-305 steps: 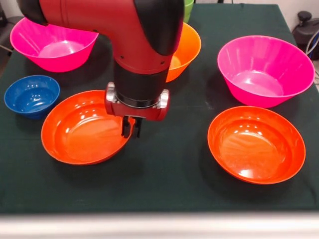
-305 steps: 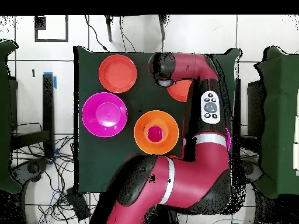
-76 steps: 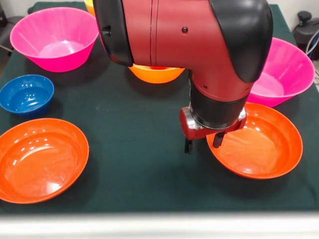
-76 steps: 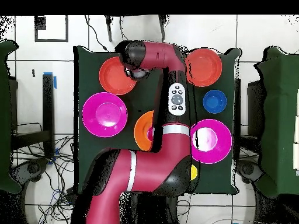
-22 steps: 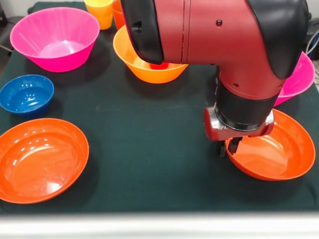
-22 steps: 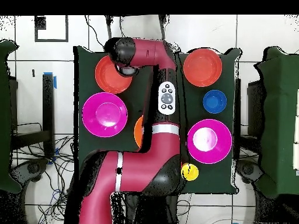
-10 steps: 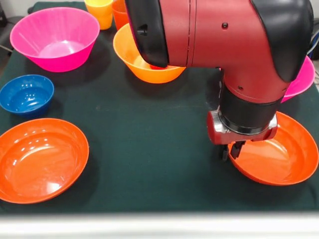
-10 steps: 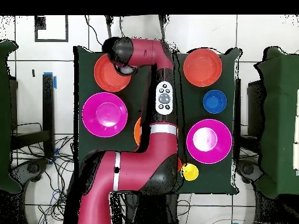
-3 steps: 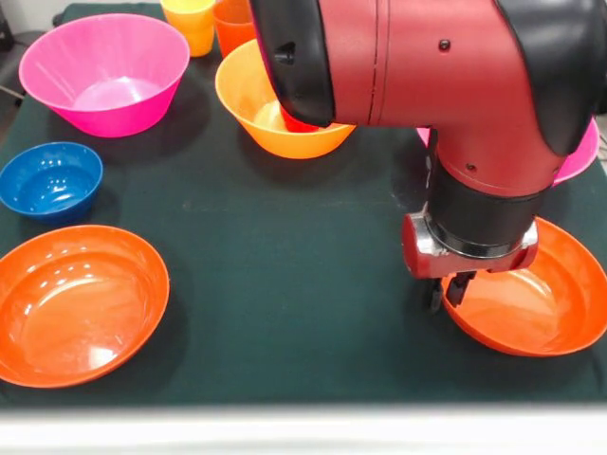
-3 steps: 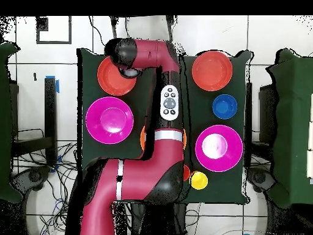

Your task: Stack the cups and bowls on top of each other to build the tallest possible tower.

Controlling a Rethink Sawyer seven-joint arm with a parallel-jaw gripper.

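Two shallow red-orange bowls sit at the table's near corners. My gripper (image 9: 449, 293) pinches the rim of the right red-orange bowl (image 9: 531, 303), fingers closed on it. The large orange bowl (image 9: 261, 109) holds a red cup (image 9: 296, 121) behind the arm.

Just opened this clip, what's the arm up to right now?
The red arm's pincer sits at the left rim of a shallow red-orange bowl, fingers close together on the edge. No tower stands yet: the large orange bowl holds only something red inside. The blue bowl, the other shallow bowl and a pink bowl lie apart on the table.
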